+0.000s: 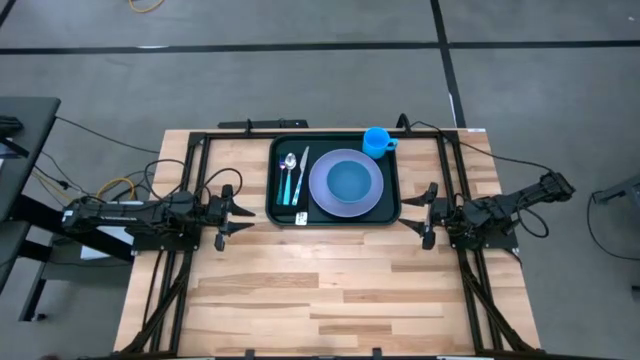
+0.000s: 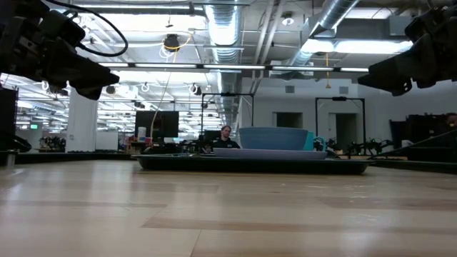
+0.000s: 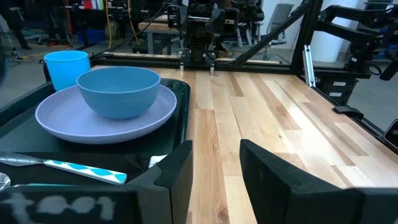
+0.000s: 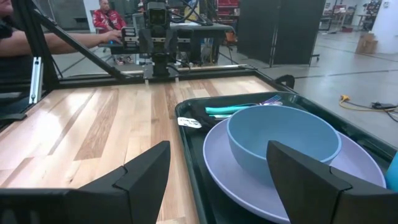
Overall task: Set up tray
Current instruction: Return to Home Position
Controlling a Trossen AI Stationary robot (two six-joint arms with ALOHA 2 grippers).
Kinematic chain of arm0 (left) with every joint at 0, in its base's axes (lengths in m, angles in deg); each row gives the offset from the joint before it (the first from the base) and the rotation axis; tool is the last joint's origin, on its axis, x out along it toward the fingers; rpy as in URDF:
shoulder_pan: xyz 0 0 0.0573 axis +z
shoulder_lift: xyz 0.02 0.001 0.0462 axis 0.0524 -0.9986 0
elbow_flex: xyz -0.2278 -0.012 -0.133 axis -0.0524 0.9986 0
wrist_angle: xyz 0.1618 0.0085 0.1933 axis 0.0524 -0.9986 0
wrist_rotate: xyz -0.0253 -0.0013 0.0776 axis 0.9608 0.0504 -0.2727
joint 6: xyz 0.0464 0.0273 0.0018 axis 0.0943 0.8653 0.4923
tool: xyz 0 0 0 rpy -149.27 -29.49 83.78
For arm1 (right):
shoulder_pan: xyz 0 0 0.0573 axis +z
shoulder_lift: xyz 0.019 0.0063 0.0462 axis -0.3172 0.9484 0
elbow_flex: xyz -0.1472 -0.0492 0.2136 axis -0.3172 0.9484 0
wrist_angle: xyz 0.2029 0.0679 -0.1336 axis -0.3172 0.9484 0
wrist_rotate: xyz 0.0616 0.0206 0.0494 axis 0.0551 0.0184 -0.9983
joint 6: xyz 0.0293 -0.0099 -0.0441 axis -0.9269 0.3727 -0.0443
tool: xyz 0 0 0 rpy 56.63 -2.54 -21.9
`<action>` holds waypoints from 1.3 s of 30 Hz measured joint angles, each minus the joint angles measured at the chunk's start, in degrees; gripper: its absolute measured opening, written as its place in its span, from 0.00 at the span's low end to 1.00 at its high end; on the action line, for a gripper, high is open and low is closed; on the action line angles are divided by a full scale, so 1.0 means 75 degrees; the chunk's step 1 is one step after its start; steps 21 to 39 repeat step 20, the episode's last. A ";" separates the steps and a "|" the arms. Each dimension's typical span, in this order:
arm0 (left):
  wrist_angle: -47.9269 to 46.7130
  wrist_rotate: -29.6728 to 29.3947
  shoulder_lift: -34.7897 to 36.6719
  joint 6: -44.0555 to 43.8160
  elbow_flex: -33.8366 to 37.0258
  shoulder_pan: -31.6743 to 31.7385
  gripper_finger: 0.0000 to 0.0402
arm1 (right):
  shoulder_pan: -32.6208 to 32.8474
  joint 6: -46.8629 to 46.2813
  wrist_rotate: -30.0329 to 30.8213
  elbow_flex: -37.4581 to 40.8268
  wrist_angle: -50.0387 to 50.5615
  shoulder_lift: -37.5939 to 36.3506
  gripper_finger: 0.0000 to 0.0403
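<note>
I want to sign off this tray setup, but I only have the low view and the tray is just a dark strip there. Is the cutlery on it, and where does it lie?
Observer: Yes. In the high view the cutlery lies side by side in the left part of the tray, next to the lavender plate.
Operator: Is anything hanging over it?
Observer: No. The left hand sits off the tray's left edge and the right hand off its right edge, both open and empty.
</note>
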 joint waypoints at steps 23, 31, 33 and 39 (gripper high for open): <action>-0.0001 0.0000 0.0002 0.0064 0.0000 0.0000 0.30 | 0.0001 0.0001 0.0002 0.0003 0.0002 0.0000 0.65; -0.0001 0.0000 0.0002 0.0064 0.0000 0.0000 0.30 | 0.0001 0.0001 0.0002 0.0003 0.0002 0.0000 0.65; -0.0001 0.0000 0.0002 0.0064 0.0000 0.0000 0.30 | 0.0001 0.0001 0.0002 0.0003 0.0002 0.0000 0.65; -0.0001 0.0000 0.0002 0.0064 0.0000 0.0000 0.30 | 0.0001 0.0001 0.0002 0.0003 0.0002 0.0000 0.65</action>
